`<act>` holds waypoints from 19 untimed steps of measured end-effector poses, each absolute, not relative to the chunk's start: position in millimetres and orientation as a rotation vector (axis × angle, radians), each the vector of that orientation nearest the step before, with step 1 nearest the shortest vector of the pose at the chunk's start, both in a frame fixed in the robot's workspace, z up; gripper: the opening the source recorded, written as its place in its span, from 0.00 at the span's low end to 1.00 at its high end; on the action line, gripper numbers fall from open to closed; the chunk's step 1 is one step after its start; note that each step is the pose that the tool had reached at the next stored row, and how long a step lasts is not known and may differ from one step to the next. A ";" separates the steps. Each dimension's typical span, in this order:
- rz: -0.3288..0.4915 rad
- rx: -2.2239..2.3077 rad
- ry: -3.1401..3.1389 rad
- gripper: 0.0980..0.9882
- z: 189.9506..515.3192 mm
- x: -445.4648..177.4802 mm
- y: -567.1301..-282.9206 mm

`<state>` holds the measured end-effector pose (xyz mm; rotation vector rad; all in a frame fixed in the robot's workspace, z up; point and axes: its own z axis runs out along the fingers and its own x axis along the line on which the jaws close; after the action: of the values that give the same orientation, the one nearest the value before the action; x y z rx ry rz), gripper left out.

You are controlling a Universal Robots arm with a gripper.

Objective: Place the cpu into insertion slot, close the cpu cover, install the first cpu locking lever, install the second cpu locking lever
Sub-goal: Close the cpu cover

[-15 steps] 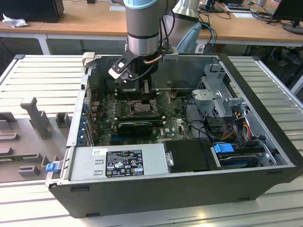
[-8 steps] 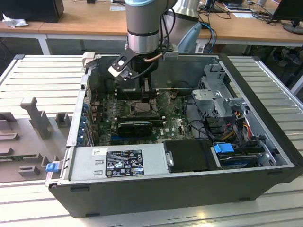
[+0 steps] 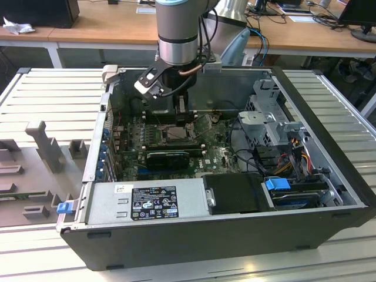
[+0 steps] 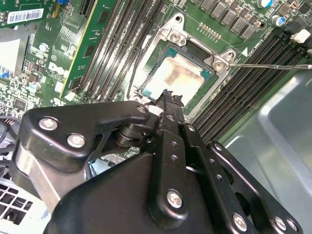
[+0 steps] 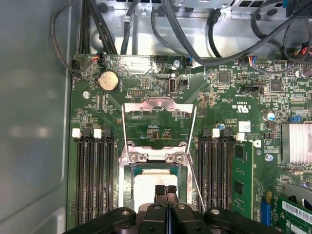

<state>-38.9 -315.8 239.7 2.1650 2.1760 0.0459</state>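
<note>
The cpu (image 4: 181, 74) (image 5: 146, 187), a pale silvery-beige square, lies in the insertion slot (image 4: 161, 57) (image 5: 127, 180) on the green board. The cpu cover (image 5: 158, 108), a thin metal frame with a large window, is swung open away from the slot. A thin wire locking lever (image 4: 273, 65) (image 5: 196, 175) stands free beside the slot. My gripper (image 4: 168, 96) (image 5: 166, 189) (image 3: 180, 115) hangs just over one edge of the cpu, its two black fingers pressed together with nothing between them.
The board sits inside an open computer case (image 3: 329, 135) on a slatted table. Long black memory slots (image 5: 95, 180) (image 5: 214, 175) flank the socket. A black expansion card (image 3: 170, 157), cables (image 5: 195, 39), a drive cage (image 3: 270, 126) and a power supply (image 3: 147, 202) crowd the case.
</note>
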 end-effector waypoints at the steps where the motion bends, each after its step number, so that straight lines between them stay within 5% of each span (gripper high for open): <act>1: 0.046 2.165 2.176 0.01 240.1 -38.9 -315.8; 19: 0.044 2.166 2.177 0.01 260.6 -36.6 -315.8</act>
<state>-36.6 -315.8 260.6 2.1662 2.1774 0.0440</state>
